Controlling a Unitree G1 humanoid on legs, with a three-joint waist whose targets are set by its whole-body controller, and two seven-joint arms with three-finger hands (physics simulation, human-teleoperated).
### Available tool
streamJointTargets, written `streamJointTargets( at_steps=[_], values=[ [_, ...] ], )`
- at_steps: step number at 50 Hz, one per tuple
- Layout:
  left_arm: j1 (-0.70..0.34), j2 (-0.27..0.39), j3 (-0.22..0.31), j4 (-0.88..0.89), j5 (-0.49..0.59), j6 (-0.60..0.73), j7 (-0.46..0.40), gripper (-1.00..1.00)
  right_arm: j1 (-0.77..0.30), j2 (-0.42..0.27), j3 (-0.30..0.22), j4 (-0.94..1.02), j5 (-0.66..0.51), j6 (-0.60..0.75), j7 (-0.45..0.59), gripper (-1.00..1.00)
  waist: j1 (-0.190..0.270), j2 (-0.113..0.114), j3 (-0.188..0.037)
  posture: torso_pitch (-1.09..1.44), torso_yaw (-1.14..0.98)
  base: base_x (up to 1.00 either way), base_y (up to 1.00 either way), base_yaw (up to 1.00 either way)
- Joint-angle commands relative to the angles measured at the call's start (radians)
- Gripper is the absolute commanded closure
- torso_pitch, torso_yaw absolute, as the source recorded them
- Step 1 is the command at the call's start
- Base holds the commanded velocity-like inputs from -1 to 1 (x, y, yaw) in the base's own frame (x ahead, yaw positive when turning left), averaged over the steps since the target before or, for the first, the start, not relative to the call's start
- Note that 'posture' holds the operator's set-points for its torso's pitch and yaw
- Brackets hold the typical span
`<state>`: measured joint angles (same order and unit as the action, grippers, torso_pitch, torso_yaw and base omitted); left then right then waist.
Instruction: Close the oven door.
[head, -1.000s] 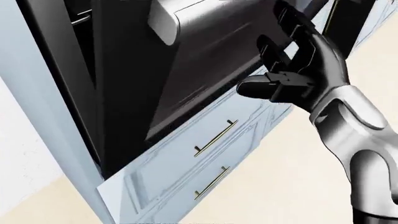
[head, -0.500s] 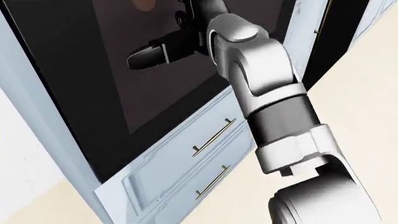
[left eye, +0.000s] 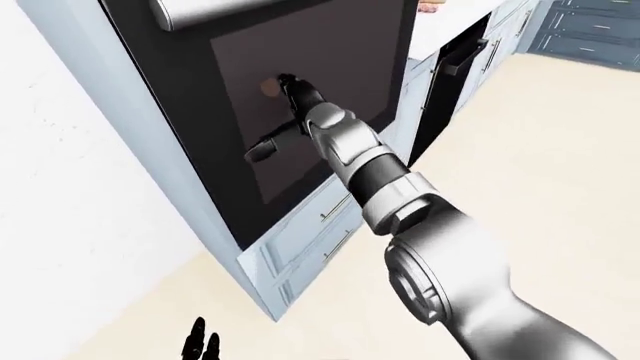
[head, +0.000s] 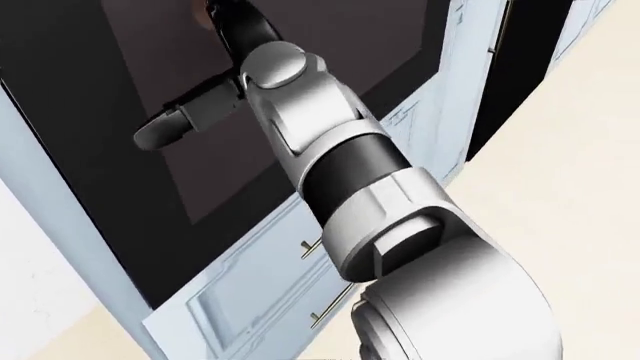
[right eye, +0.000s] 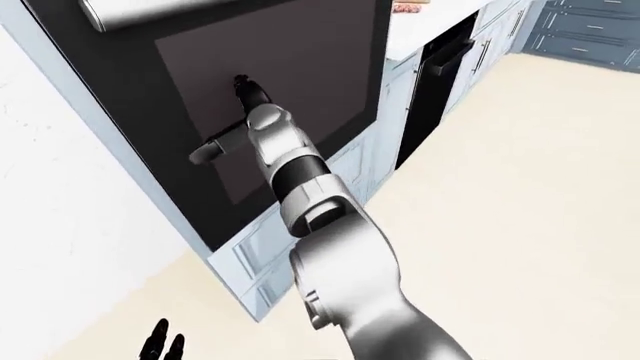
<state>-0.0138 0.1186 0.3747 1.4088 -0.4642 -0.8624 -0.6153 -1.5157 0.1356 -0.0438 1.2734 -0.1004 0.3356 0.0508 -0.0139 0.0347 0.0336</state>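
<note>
The black oven door (left eye: 335, 45) stands upright and flush in its pale blue cabinet, its steel handle (left eye: 200, 9) across the top. My right hand (left eye: 275, 118) is open and pressed flat on the dark glass, with the fingers (head: 222, 16) pointing up and the thumb (head: 165, 127) spread to the left. The right arm (right eye: 300, 195) stretches up from the bottom of every view and hides part of the door. Only the dark fingertips of my left hand (left eye: 200, 345) show at the bottom edge, away from the oven.
Two pale blue drawers with bar handles (left eye: 337, 208) sit under the oven. To the right stands a black appliance (left eye: 450, 82) set in a white-topped counter, with blue cabinets (left eye: 590, 30) beyond. A white wall (left eye: 70, 187) lies on the left and beige floor (left eye: 540, 165) on the right.
The door has swung from tilted open to flush with the cabinet. My right hand moved up and left across the glass as the arm straightened. The camera shifted slightly.
</note>
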Motion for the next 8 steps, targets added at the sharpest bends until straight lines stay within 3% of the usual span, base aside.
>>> streamJointTargets(
  at_steps=[1,8],
  values=[
    [-0.008,0.01,0.003,-0.018,-0.005,-0.023,-0.006,-1.0,-0.045,0.019,0.003,-0.047,0.005,-0.028,0.013,-1.0,0.005,0.006,-0.021,0.0,0.0,0.0,0.0,0.0],
    [-0.006,0.011,0.003,-0.017,-0.005,-0.024,-0.008,-1.0,-0.04,0.033,0.01,-0.047,-0.003,-0.027,0.015,-1.0,0.003,0.007,-0.018,0.0,0.0,0.0,0.0,0.0]
  ],
)
